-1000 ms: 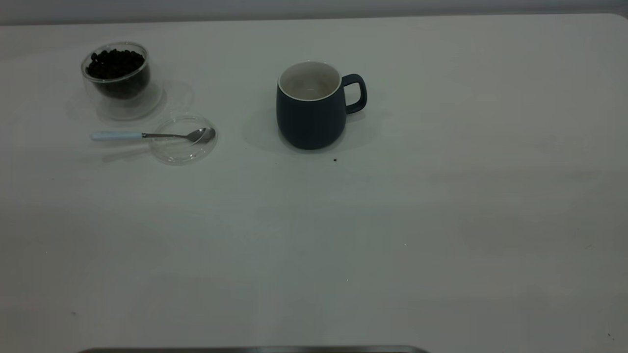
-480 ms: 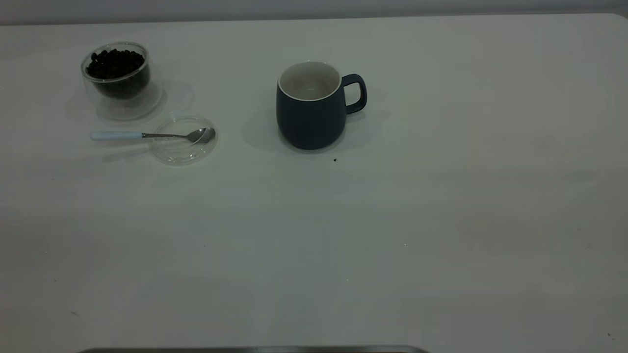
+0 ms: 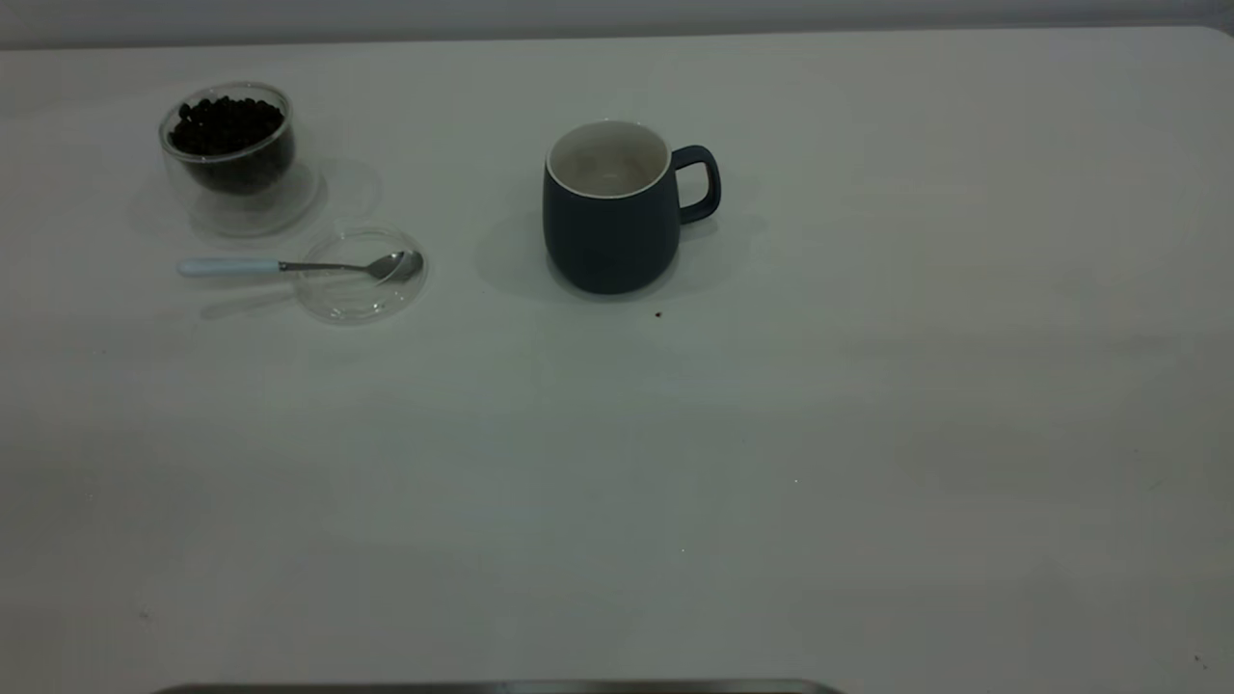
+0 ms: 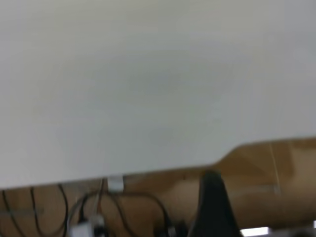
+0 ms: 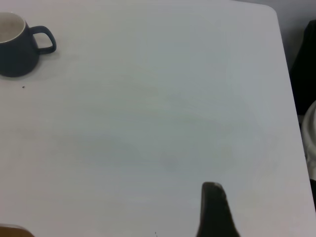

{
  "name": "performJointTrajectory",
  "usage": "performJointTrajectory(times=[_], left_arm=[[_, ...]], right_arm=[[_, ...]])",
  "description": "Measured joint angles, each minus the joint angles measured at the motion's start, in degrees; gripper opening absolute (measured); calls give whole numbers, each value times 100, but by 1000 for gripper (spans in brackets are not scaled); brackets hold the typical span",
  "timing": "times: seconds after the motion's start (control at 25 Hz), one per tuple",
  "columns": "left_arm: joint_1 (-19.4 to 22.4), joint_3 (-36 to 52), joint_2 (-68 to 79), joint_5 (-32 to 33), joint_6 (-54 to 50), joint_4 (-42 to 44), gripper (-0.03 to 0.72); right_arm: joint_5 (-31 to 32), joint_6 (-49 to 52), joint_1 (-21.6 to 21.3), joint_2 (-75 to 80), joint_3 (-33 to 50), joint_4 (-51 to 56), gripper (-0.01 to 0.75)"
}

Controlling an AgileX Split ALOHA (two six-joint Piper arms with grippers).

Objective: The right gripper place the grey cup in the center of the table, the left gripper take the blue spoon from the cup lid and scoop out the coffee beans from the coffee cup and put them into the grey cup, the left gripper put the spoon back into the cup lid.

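The grey cup (image 3: 612, 207) stands upright near the middle of the table (image 3: 771, 434), handle to the right, white inside showing no beans. It also shows far off in the right wrist view (image 5: 17, 47). The coffee cup (image 3: 231, 154) stands at the back left, filled with coffee beans (image 3: 228, 123). In front of it lies the cup lid (image 3: 359, 275). The blue spoon (image 3: 299, 266) rests with its bowl in the lid and its handle pointing left. Neither gripper shows in the exterior view. The left gripper (image 4: 210, 212) is off the table edge. The right gripper (image 5: 215, 215) hovers over bare table, far from the grey cup.
A small dark speck (image 3: 658, 313) lies just in front of the grey cup. The table's rounded corner (image 5: 269, 10) and edge are near the right gripper. Below the table edge by the left gripper are cables (image 4: 98, 207) and wooden floor.
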Motion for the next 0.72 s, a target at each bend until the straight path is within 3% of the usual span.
performJointTrajectory(times=[0.32,0.72], left_arm=[[15,0,-1047,55,-233,39,586],[198,0,-1130,83,-241,33,586]], right_arm=[[0,0,0,0,0,0,459],[0,0,0,0,0,0,459]])
